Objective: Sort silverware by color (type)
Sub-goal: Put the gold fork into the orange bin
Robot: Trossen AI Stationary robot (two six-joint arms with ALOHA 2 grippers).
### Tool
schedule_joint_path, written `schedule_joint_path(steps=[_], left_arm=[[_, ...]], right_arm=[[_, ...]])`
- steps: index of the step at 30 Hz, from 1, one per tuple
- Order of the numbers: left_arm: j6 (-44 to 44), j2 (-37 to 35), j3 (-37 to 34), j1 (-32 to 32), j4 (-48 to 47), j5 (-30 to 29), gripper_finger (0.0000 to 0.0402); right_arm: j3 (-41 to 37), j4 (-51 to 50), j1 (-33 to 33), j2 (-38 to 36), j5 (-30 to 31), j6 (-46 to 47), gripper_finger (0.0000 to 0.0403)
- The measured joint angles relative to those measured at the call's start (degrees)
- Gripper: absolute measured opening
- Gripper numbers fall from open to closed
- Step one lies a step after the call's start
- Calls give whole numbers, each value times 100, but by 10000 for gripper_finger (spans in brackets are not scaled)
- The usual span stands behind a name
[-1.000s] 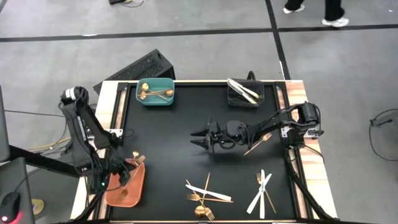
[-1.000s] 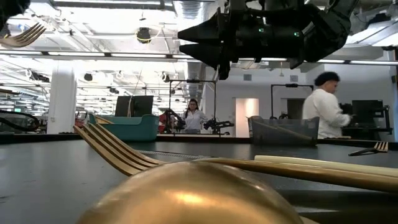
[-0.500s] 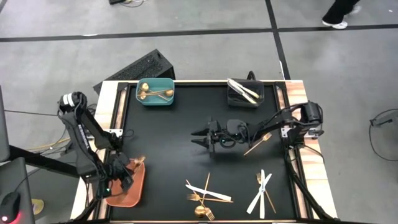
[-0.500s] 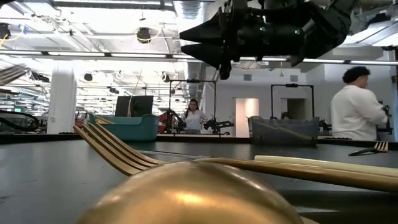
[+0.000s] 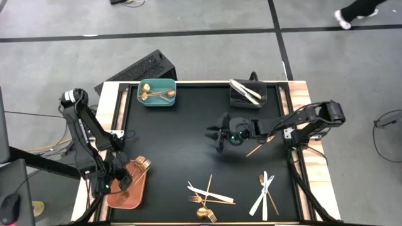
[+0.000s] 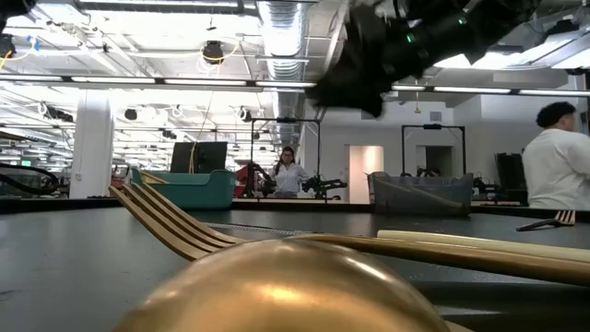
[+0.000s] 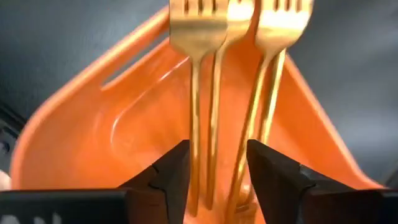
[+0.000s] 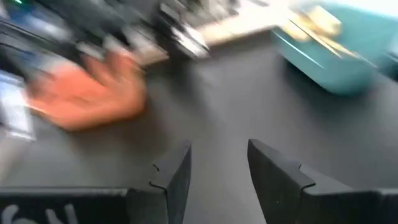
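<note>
Gold forks (image 5: 142, 163) lie at the salmon bin's far end, near left. Gold spoons (image 5: 152, 93) lie far left, white knives (image 5: 245, 90) far right. Loose: gold fork (image 5: 260, 144) at right, mixed gold and white pieces (image 5: 207, 196) near centre, crossed white knives (image 5: 264, 193) near right.

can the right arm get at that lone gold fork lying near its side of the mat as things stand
Probably yes. The right tool hangs open and empty above mid-mat, and the gold fork lies flat beside that arm, apart from other silverware, with nothing on top of it. The arm would have to draw back toward its base, though.
</note>
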Motion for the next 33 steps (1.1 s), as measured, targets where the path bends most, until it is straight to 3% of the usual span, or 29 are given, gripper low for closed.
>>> schedule_joint_path(steps=[4,9,13,16,19,24,33], left_arm=[[55,-475,0,0,-115,-569,159],[956,-985,0,2,64,-2255,157],[2167,-1078,2,64,239,-3859,151],[2981,-1037,4,373,346,-4467,148],[3486,-1006,0,868,422,-4378,146],[4418,-868,-156,1752,904,-3721,145],[6284,-762,-757,2952,2837,-3015,145]], right_arm=[[-2,-1724,-53,-317,525,472,164],[0,-3685,-9,-750,573,699,150],[0,-5455,49,-1070,264,686,149],[0,-6503,53,-1194,-38,558,148],[0,-7286,43,-1174,-46,412,148],[-8,-8153,52,-919,-53,46,148],[-224,-8151,50,-337,-383,-551,148]])
